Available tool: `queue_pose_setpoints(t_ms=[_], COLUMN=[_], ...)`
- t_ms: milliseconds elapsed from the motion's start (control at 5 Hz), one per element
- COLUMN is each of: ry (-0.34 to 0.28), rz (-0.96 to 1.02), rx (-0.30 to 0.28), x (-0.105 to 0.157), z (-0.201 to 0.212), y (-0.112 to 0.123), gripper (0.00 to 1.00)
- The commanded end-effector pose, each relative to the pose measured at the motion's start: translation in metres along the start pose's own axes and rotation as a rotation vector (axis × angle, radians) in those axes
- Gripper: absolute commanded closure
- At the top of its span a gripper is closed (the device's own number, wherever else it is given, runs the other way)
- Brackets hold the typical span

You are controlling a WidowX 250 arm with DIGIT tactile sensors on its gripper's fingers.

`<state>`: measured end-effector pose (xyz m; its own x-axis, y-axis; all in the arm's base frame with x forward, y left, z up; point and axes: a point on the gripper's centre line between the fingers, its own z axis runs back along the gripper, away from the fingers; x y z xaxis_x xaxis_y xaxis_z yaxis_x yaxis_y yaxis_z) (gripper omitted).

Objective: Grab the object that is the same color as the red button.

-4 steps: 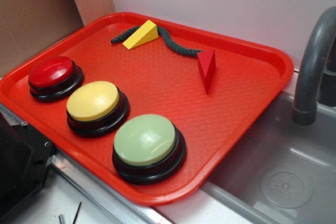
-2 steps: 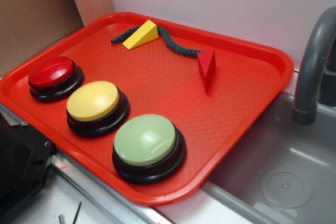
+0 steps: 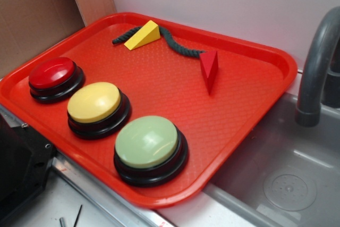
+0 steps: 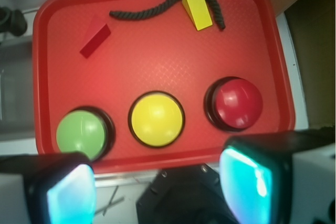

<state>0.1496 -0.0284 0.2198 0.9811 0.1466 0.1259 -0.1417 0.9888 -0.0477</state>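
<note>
Three buttons sit along the near edge of the tray: the red button, a yellow one and a pale-green one. My target, the red wedge, stands well apart from them toward the far side, just short of one end of the dark rope; the yellow wedge lies on the rope's other end.

My hand hangs high above the near edge, fingers spread wide and holding nothing.

To do this well, I judge I should travel across to the wedge first, then turn so my fingers close across its two flat faces rather than along the sloped ridge, where they could slip. Coming down on the half away from the rope should keep me from snagging it.

From the wrist I see all five pieces from above, and the wedge as a long narrow bar, which gives me its heading. Only the side camera shows its height and taper, plus more of the sink and faucet beside the tray. My hand is absent from that camera.
</note>
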Motion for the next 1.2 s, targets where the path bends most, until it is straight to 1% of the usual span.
queue_pose_setpoints(t_ms=[0,200,400,600,800,1000], ry=[-0.102,-0.101,-0.111,-0.099,-0.052,-0.058], rz=[0.333,0.394,0.488,0.537,0.554,0.585], rx=[0.006,-0.065,-0.086,-0.085,-0.107,-0.065], x=[0.048,0.075,0.091,0.108,0.125,0.141], z=[-0.047,-0.071,-0.100,-0.127,-0.158,-0.181], y=[-0.032,-0.048,-0.069,-0.078,-0.087,-0.085], gripper=[0.00,0.00,0.00,0.00,0.00,0.00])
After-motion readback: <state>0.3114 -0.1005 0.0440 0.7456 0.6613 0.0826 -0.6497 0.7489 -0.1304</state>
